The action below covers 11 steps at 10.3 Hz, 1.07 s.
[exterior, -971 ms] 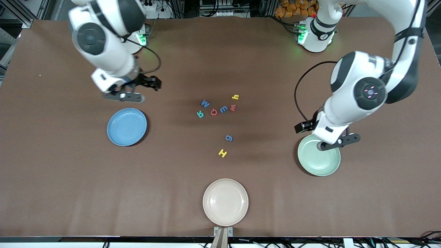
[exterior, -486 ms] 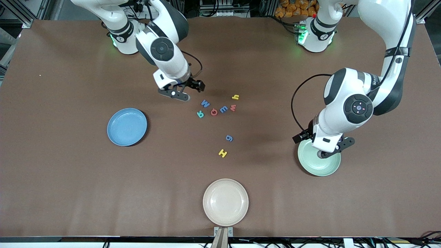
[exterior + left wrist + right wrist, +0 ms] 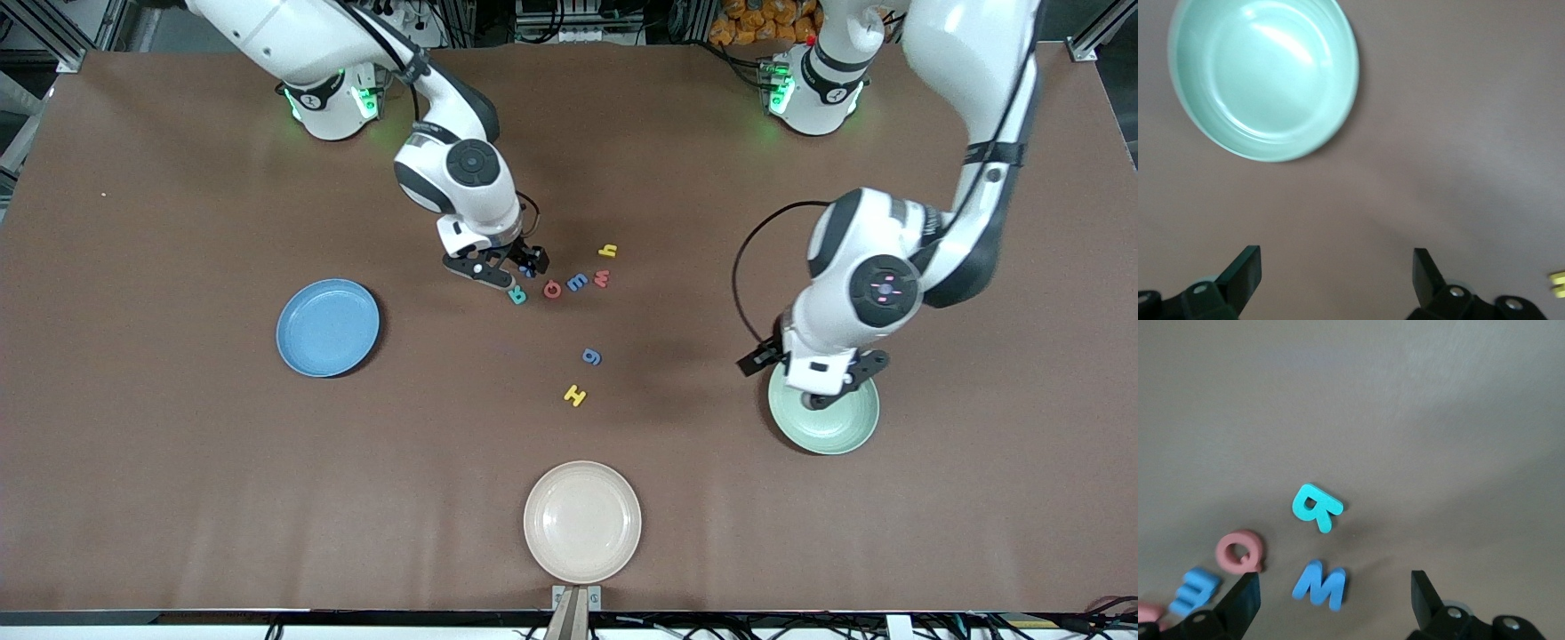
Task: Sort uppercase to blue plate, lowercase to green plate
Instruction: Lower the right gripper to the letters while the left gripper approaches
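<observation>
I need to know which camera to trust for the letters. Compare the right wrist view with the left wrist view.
Only the right wrist view shows the letter cluster: teal R, blue W, red round letter and a blue m-like letter, with the open right gripper over the blue W.

Only the left wrist view shows the green plate, holding nothing, and a yellow scrap at the frame's edge, under the open left gripper.

Both show the bare brown table and two spread dark fingers.

Glossy green plate (image 3: 1265, 143), matt table (image 3: 1458, 133)
</observation>
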Each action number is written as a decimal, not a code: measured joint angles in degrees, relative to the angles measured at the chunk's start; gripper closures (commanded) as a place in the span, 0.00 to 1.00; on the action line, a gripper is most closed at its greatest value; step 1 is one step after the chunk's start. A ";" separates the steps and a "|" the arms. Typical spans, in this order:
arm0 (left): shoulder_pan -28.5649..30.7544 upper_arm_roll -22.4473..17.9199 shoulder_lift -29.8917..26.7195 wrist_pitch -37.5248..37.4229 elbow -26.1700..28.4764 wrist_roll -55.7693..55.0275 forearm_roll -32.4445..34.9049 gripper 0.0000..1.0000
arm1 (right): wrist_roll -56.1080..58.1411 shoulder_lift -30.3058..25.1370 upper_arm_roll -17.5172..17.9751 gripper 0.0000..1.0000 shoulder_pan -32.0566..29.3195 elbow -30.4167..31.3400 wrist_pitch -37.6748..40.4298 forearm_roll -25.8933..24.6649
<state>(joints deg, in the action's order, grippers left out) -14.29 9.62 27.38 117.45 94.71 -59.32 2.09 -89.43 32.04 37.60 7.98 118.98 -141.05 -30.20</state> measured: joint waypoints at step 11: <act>-10.03 0.34 3.41 11.39 8.03 -37.80 0.00 0.00 | -4.67 6.22 0.02 0.21 1.62 -2.33 -0.52 -3.20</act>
<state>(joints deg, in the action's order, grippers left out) -24.33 9.96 30.79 128.84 102.73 -97.12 2.09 -94.10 38.26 37.61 9.60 116.64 -141.57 -33.39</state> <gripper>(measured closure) 0.000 0.154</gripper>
